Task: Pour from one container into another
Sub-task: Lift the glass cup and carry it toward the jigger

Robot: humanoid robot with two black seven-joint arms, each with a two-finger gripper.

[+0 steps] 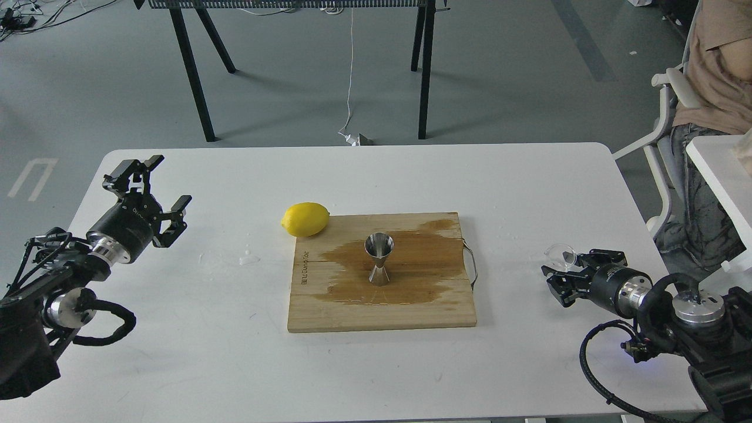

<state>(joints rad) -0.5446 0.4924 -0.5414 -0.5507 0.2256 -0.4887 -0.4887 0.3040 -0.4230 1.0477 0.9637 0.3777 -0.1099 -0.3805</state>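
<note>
Nearest, at the right edge of the desk (235,364), the right pincer (558,279) lies low with the clear cup (560,255) at its tips. The cup seems to sit between or just above the fingers, tilted, but whether the fingers pinch it or merely rest beside it I cannot tell. The cup looks light, thin-walled and slick, so it would want a gentle grip across its side wall, below the rim.

Further in, the wooden board (382,311) carries a dark wet stain, and the steel jigger (379,258) stands upright in that stain, well apart from the cup and to its left. It is small, stiff and narrow-waisted, and probably tips easily if bumped.

The left pincer (158,194) hovers spread and empty over the desk's left side, far from both. A lemon (305,219) touches the board's far left corner.
</note>
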